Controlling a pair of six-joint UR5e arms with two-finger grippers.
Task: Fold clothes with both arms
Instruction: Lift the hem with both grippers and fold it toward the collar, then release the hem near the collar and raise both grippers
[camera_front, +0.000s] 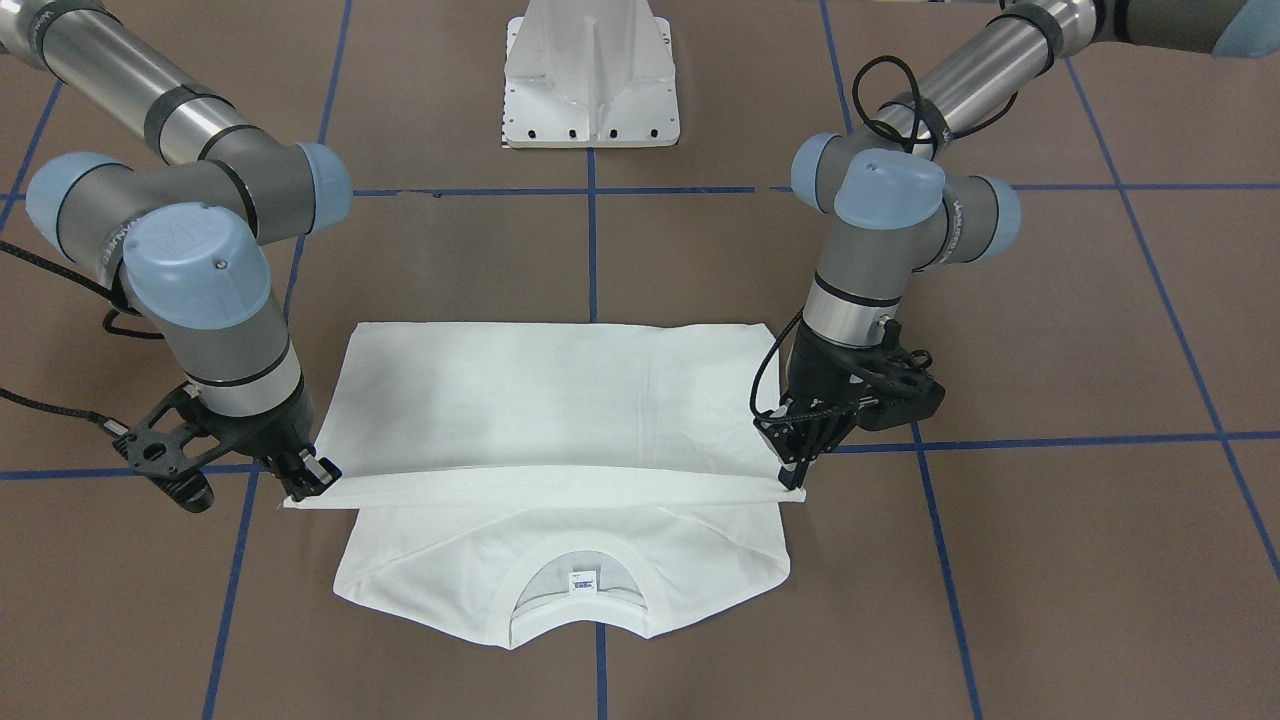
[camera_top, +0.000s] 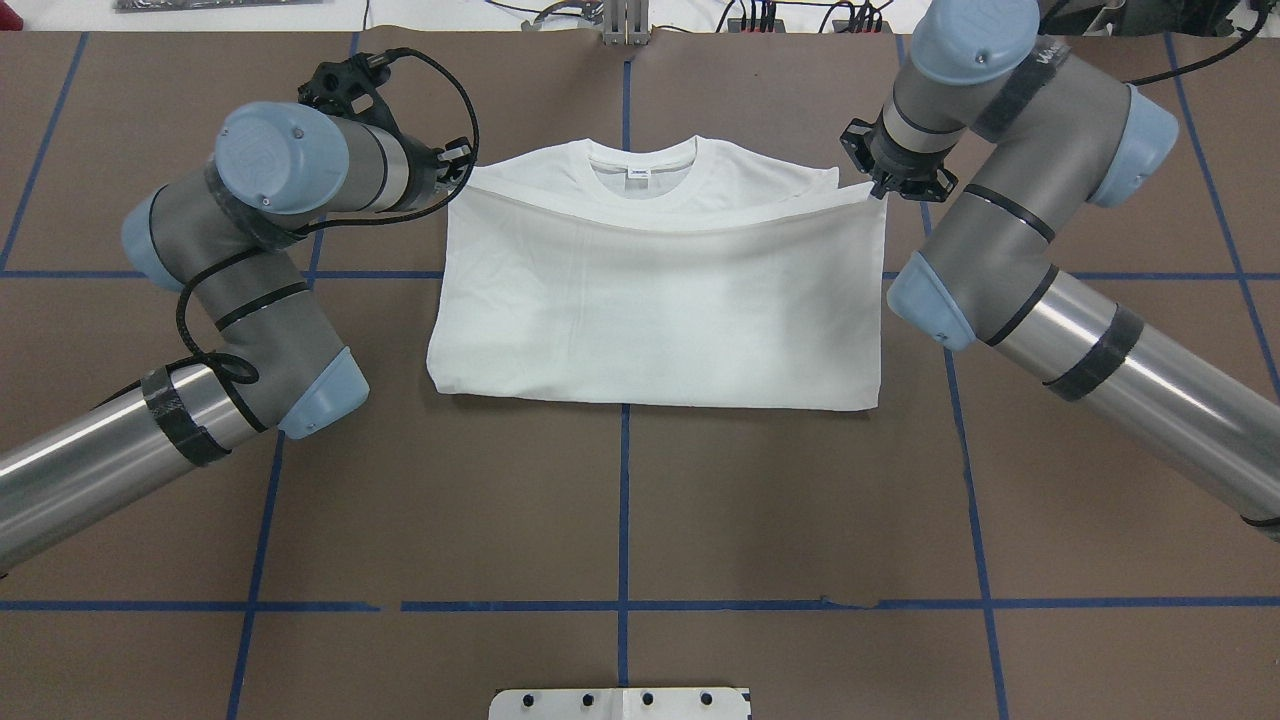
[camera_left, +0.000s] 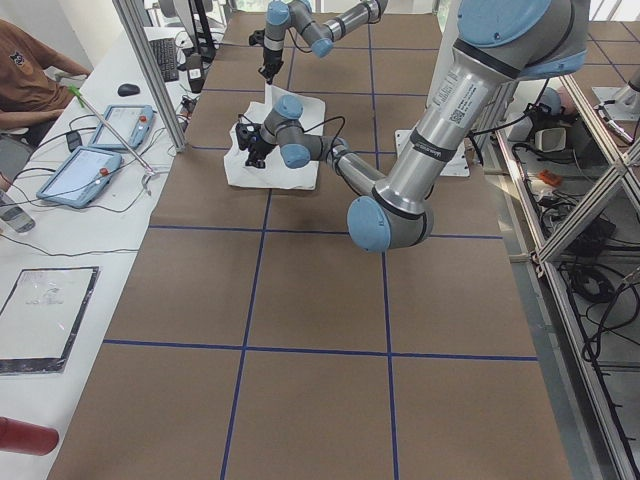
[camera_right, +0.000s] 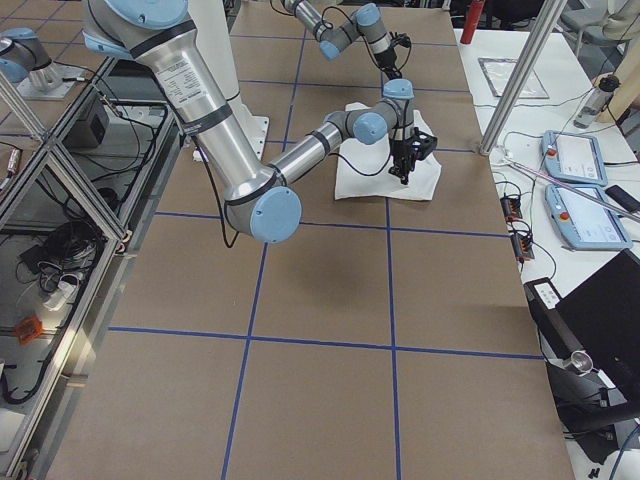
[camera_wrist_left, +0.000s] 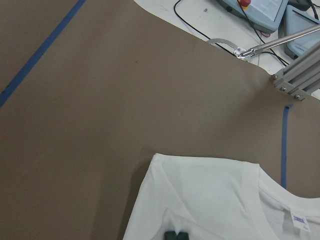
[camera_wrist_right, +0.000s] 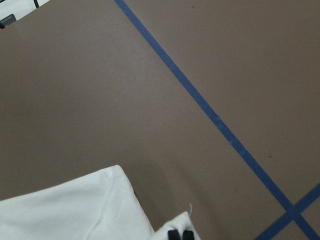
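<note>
Hem skew risk

Worktop (camera_top: 620, 480) carries the white T-shirt (camera_top: 660, 310) toward twelve o'clock in the overhead view. Left hand (camera_front: 796, 472) and right hand (camera_front: 314, 478) each pinch a hem corner beside the collar (camera_top: 640, 200); uneven release could skew the fold.

Open tabletop (camera_top: 620, 500), seemingly, all around T-shirt (camera_top: 650, 300)

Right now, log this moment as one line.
stage: mid-fold | left gripper: shut on T-shirt hem corner | right gripper: shut on other corner | collar: uncovered
</note>
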